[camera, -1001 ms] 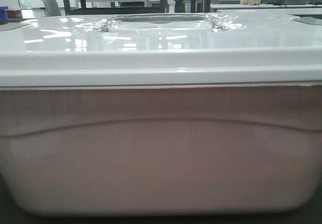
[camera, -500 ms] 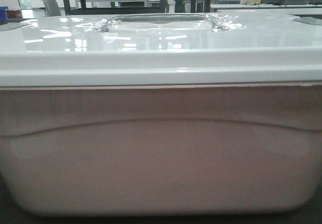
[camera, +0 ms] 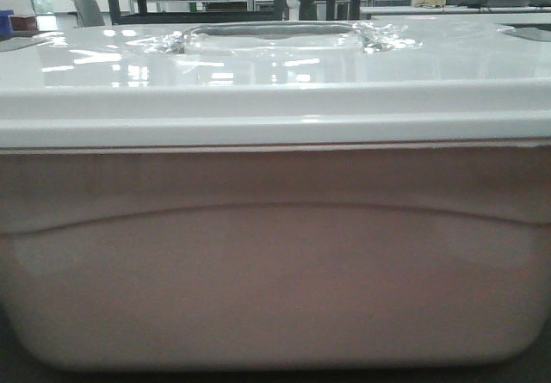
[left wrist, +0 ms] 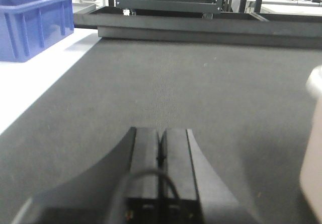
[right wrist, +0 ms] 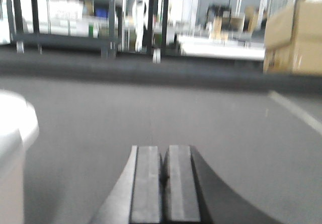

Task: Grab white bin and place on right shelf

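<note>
The white bin (camera: 275,254) fills the front view, its pinkish side close to the camera under a glossy white lid with a clear moulded handle (camera: 271,34). A blurred edge of the white bin (left wrist: 313,143) shows at the right of the left wrist view, and a corner of the white bin (right wrist: 12,133) at the left of the right wrist view. My left gripper (left wrist: 161,131) is shut and empty, low over the dark mat to the bin's left. My right gripper (right wrist: 164,148) is shut and empty to the bin's right. The right shelf is out of view.
A blue plastic bin (left wrist: 32,22) stands on the white surface at the far left. A dark raised tray edge (left wrist: 201,30) crosses the back of the grey mat (left wrist: 176,83). Cardboard boxes (right wrist: 294,38) stand at the far right, with racks and tables behind.
</note>
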`<control>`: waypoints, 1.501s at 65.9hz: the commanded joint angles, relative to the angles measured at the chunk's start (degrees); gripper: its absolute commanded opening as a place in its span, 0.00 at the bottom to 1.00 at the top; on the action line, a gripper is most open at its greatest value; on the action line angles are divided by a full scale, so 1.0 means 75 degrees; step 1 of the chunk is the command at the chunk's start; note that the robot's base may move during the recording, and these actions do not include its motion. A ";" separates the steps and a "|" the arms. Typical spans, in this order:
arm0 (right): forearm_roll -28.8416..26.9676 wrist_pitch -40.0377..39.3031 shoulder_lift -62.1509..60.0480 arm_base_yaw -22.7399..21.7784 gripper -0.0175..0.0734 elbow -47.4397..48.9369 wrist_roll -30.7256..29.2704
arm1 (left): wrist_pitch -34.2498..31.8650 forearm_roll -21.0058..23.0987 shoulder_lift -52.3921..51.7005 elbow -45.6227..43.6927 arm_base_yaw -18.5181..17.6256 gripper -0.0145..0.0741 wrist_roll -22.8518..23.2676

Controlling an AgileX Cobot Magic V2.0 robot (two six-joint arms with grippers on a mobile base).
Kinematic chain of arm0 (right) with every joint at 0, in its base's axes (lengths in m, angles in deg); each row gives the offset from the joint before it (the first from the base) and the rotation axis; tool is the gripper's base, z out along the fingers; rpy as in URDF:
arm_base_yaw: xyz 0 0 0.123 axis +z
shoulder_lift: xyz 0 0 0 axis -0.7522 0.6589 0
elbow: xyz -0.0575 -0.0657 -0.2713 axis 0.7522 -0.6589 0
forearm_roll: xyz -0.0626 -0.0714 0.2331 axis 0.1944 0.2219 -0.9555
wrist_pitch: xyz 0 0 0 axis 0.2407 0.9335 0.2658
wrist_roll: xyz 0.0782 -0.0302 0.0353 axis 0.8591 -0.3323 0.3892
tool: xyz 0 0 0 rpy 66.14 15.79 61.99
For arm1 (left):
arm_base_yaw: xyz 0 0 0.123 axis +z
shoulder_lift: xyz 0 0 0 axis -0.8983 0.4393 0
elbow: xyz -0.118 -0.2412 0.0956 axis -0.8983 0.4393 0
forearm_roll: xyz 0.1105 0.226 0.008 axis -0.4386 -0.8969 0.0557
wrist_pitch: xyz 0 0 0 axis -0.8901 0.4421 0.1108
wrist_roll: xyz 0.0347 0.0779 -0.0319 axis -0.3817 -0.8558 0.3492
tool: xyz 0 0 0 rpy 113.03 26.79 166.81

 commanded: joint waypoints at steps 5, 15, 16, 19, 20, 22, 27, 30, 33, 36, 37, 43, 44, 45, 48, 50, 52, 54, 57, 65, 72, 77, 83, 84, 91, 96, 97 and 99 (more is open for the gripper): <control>0.0055 0.1403 0.0903 -0.0003 0.25 0.2023 -0.0059 | 0.0647 0.0011 0.1085 -0.1867 -0.0007 0.03 0.0056; 0.0055 0.3108 0.2347 -0.0003 0.25 0.3624 -0.0043 | 0.2439 0.0011 0.2706 -0.3819 -0.0007 0.03 -0.0003; 0.0055 0.3231 0.2493 -0.0003 0.25 0.3764 -0.0043 | 0.2587 -0.0003 0.2860 -0.3975 -0.0007 0.03 -0.0028; 0.0038 0.3575 0.2950 -0.0003 0.25 0.4180 -0.0043 | 0.3026 -0.0003 0.3400 -0.4476 -0.0007 0.03 -0.0024; 0.0013 0.3752 0.3179 -0.0003 0.25 0.4385 -0.0043 | 0.3147 -0.0003 0.3554 -0.4610 -0.0007 0.03 -0.0024; -0.0025 0.3984 0.3491 -0.0003 0.25 0.4661 -0.0043 | 0.3448 0.0013 0.3935 -0.4934 -0.0007 0.03 -0.0024; -0.0175 0.4765 0.4374 -0.0003 0.25 0.5417 -0.0043 | 0.4115 0.0157 0.4742 -0.5559 -0.0007 0.03 -0.0024; -0.0274 0.5400 0.4942 -0.0003 0.25 0.5886 -0.0043 | 0.4566 0.0342 0.5239 -0.5893 -0.0007 0.03 -0.0024; -0.0346 0.6088 0.5509 -0.0003 0.25 0.6324 -0.0043 | 0.4891 0.0536 0.5650 -0.6147 -0.0007 0.03 -0.0024; -0.0407 0.6752 0.6065 -0.0003 0.25 0.6704 -0.0043 | 0.5395 0.0746 0.6099 -0.6385 -0.0007 0.03 -0.0024; -0.0429 0.6939 0.6218 -0.0003 0.25 0.6802 -0.0043 | 0.5499 0.0798 0.6218 -0.6460 -0.0007 0.03 -0.0024; -0.0464 0.7985 0.7116 -0.0003 0.25 0.7305 -0.0043 | 0.5887 0.1085 0.6946 -0.6596 -0.0007 0.03 -0.0024; -0.0464 0.8151 0.7312 -0.0003 0.25 0.7381 -0.0043 | 0.5888 0.1096 0.7040 -0.6596 -0.0007 0.03 -0.0024; -0.0464 0.8251 0.7434 -0.0003 0.25 0.7426 -0.0043 | 0.5888 0.1100 0.7129 -0.6596 -0.0007 0.03 -0.0024; -0.0464 0.8523 0.7828 -0.0003 0.25 0.7527 -0.0043 | 0.5918 0.1165 0.7443 -0.6596 -0.0007 0.03 -0.0024; -0.0464 0.8592 0.7975 -0.0003 0.25 0.7545 -0.0043 | 0.5942 0.1178 0.7619 -0.6596 -0.0007 0.03 -0.0024; -0.0481 0.8651 0.8197 -0.0003 0.25 0.7544 -0.0043 | 0.5961 0.1194 0.7786 -0.6596 -0.0007 0.03 -0.0024; -0.0514 0.8659 0.8324 -0.0003 0.25 0.7544 -0.0043 | 0.5961 0.1194 0.7948 -0.6596 -0.0007 0.03 -0.0024; -0.0585 0.8659 0.8594 -0.0003 0.25 0.7544 -0.0043 | 0.5978 0.1248 0.8184 -0.6596 -0.0007 0.03 -0.0024; -0.0770 0.8659 0.9076 -0.0003 0.25 0.7544 -0.0043 | 0.6074 0.1576 0.8684 -0.6596 -0.0007 0.03 -0.0024; -0.0949 0.8642 0.9385 -0.0003 0.25 0.7544 -0.0043 | 0.6071 0.1744 0.8951 -0.6596 -0.0007 0.03 -0.0024; -0.0981 0.8574 0.9486 -0.0003 0.25 0.7544 -0.0043 | 0.6071 0.1744 0.9051 -0.6596 -0.0007 0.03 -0.0007; -0.0981 0.8369 0.9534 -0.0003 0.25 0.7544 -0.0043 | 0.6054 0.1744 0.9101 -0.6596 -0.0007 0.03 -0.0005; -0.0981 0.8319 0.9534 -0.0003 0.25 0.7544 -0.0043 | 0.6054 0.1744 0.9101 -0.6596 -0.0007 0.03 -0.0005; -0.0981 0.8224 0.9534 -0.0003 0.26 0.7544 -0.0043 | 0.5998 0.1744 0.9101 -0.6596 -0.0007 0.05 -0.0005; -0.0988 0.8338 0.9534 -0.0003 0.33 0.7544 -0.0043 | 0.5991 0.1744 0.9101 -0.6596 -0.0007 0.11 -0.0005; -0.0988 0.8370 0.9534 -0.0003 0.36 0.7544 -0.0043 | 0.5991 0.1744 0.9101 -0.6596 -0.0007 0.14 -0.0005; -0.0999 0.8454 0.9534 -0.0003 0.41 0.7544 -0.0043 | 0.5991 0.1744 0.9101 -0.6596 -0.0007 0.19 -0.0005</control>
